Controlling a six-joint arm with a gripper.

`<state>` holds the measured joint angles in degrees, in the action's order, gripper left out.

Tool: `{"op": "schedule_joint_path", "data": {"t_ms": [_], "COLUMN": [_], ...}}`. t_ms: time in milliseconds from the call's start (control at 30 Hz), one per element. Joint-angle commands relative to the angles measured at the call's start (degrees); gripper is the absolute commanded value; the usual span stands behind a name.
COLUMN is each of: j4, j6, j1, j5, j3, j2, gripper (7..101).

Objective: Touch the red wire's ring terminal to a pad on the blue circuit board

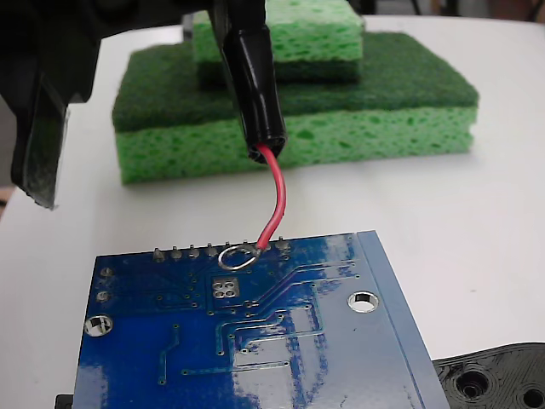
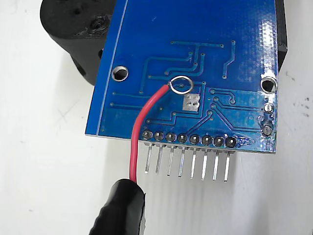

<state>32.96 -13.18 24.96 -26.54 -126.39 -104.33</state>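
Observation:
The blue circuit board (image 1: 255, 341) lies at the near edge of the fixed view, its grey pin row (image 1: 221, 250) along the far side. The square silvery pad (image 1: 224, 287) sits just inside that row. The red wire (image 1: 277, 200) curves down from a black sleeve (image 1: 254, 85). Its ring terminal (image 1: 237, 256) shows by the pins, short of the pad. In the wrist view the ring terminal (image 2: 181, 84) lies over blue board (image 2: 234, 29) just up-left of the pad (image 2: 191, 102), not on it. The sleeve is fixed on one finger of my open gripper (image 1: 238, 10); its other finger shows down to the tip at the upper left of the fixed view.
Two stacked green sponges (image 1: 341, 119) stand behind the board. A black plastic part with holes (image 1: 494, 379) lies under the board's right corner, and shows as the black plastic part (image 2: 73, 34) in the wrist view. A dark gripper body (image 1: 43, 102) hangs at the upper left over the white table (image 1: 477, 221).

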Motion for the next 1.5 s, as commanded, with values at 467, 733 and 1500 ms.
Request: {"op": "schedule_joint_path", "data": {"t_ms": [467,733,1500], "j4": [0.6,0.6,1.5], "j6": [-0.4,-0.9,-1.7], "j1": [0.4,1.1,1.1], "j5": [0.1,-0.1,-0.4], "j3": [1.4,0.8,1.3], "j2": [1.1,1.1,-0.1], "gripper": [100.3,100.3,100.3]}}
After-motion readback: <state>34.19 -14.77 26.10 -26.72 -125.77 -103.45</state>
